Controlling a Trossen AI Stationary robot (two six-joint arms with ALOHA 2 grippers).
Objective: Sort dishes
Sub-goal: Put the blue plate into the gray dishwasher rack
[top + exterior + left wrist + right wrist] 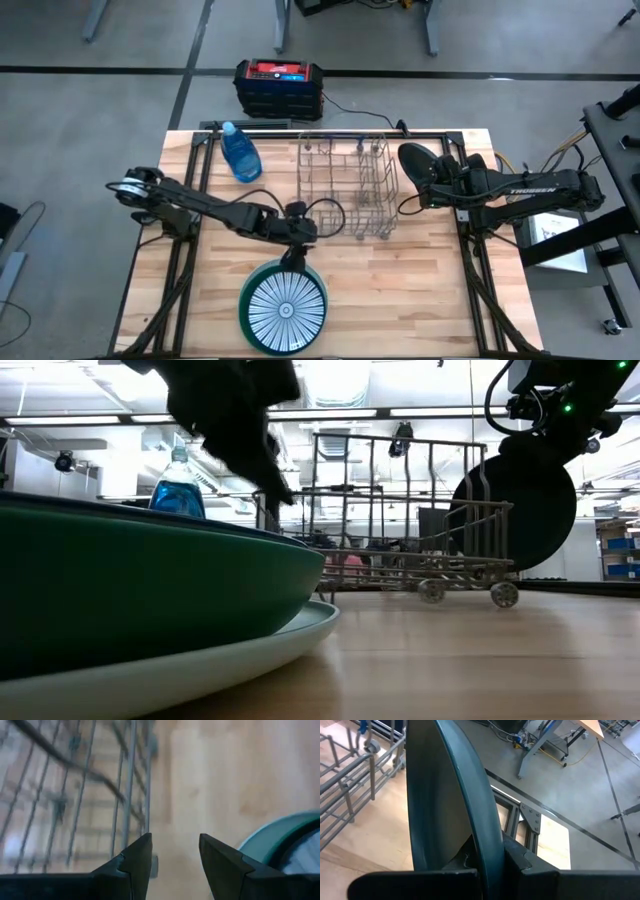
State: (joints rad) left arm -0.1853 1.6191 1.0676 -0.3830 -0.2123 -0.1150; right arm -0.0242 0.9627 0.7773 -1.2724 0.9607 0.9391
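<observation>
A stack of plates (283, 305) sits near the table's near edge: a white plate with dark radial stripes on top, a dark teal one (150, 590) under it, and a pale green one (290, 635) at the bottom. My left gripper (297, 238) hangs open (175, 862) between this stack's far rim (280, 837) and the wire rack (345, 185), touching nothing. My right gripper (438, 182) is shut on another dark teal plate (415, 162), which stands on edge just right of the rack. No red plate shows. My right gripper pinches the dark teal plate by its rim (487, 837), one finger (520, 857) on each face. The fingers come slanting down from the table's right. The plate stands upright on edge and lifted clear of the table (525, 510), beside the rack's right end.
A blue bottle (240, 152) lies left of the rack near the far edge. A black and red box (278, 85) sits on the floor beyond the table. Bare wood lies right of the plate stack (420, 290).
</observation>
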